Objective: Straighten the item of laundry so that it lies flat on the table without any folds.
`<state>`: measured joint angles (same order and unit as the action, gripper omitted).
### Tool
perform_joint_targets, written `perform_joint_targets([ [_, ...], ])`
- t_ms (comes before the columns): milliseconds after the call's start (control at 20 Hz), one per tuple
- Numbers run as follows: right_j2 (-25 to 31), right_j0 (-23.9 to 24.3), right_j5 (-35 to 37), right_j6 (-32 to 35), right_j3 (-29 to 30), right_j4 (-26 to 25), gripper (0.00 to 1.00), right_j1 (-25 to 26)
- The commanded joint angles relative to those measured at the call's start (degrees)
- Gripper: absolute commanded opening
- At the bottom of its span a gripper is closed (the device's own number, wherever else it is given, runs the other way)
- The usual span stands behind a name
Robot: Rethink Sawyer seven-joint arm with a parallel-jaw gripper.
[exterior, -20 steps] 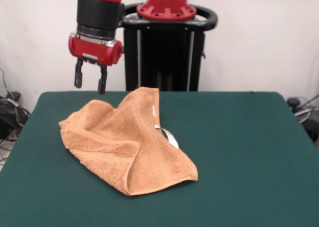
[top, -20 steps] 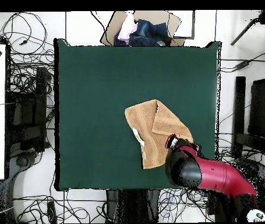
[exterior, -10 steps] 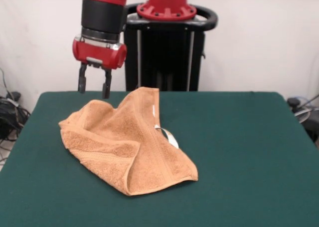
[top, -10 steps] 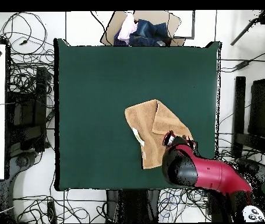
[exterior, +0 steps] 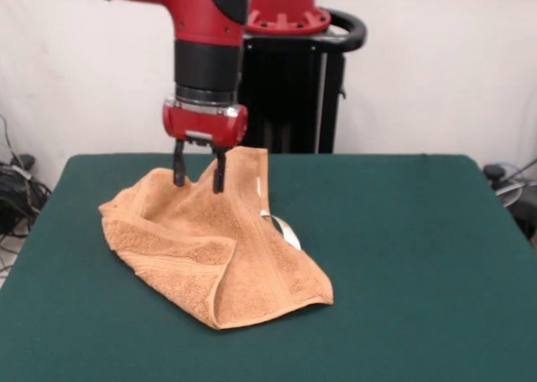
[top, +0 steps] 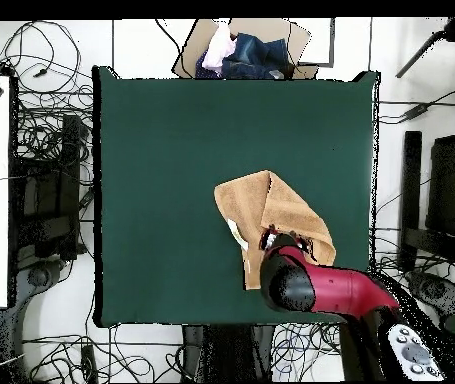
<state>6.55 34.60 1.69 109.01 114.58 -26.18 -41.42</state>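
Worktop (exterior: 419,256): dark green felt, far bigger than the cloth, so there's spare room on every side to spread it.

Arm (exterior: 201,38): red/black, comes down from the top of the front view. Overhead it covers the towel's 5 o'clock corner, so that corner can't be checked.

Towel (exterior: 210,248): orange-tan terry, bunched, not flat. In the front view it sits left of centre on the worktop. One flap is doubled over along a diagonal crease, and a raised ridge runs toward 12 o'clock, where the cloth peaks. Overhead it lies just right of centre, toward 5 o'clock of the table. My read: the flap at the front left is the loose top layer, so it's the sensible place to grab to peel the fold open.

Pincer (exterior: 198,179): fully open, holding nothing. The tips straddle the cloth just at 9 o'clock of the peak, well above the surface. No contact. Looks posed to pinch the cloth, and the task is clearly still unfinished.

Tag (exterior: 287,231): small white strip poking out at the fold's 3 o'clock edge. Any print is too small to read. No other labels or brand marks legible.
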Motion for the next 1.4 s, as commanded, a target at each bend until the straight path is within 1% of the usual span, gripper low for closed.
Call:
perform_joint_targets([
  [50,-4.04,-6.43,-8.0,10.49,1.91,0.61,1.0,7.35],
  [150,-8.0,-10.02,-12.55,10.89,2.24,0.94,1.0,7.16],
  [250,-9.86,-11.97,-15.35,10.07,3.21,0.65,1.0,5.84],
  [350,-10.47,-12.61,-15.65,9.33,4.37,0.31,1.0,4.3],
  [450,-9.43,-11.74,-13.9,8.72,5.39,0.01,1.0,3.22],
  [650,-5.01,-8.02,-7.8,7.41,6.95,0.26,1.0,1.43],
  [850,-3.35,-6.59,-4.54,7.0,9.13,1.11,1.0,-0.48],
  [1000,-4.07,-7.07,-4.19,7.19,10.45,1.4,1.0,-1.87],
  [1050,-6.24,-8.91,-5.68,7.35,10.06,1.25,1.0,-2.66],
  [1100,-7.25,-9.82,-6.01,7.3,9.74,1.34,1.0,-3.64],
  [1200,-7.89,-10.49,-6.39,7.13,9.39,1.28,1.0,-4.8],
  [1300,-7.59,-10.18,-5.73,6.56,9.45,0.95,1.0,-6.39],
  [1400,-4.46,-7.42,-2.93,5.83,10.51,0.88,1.0,-7.32],
])
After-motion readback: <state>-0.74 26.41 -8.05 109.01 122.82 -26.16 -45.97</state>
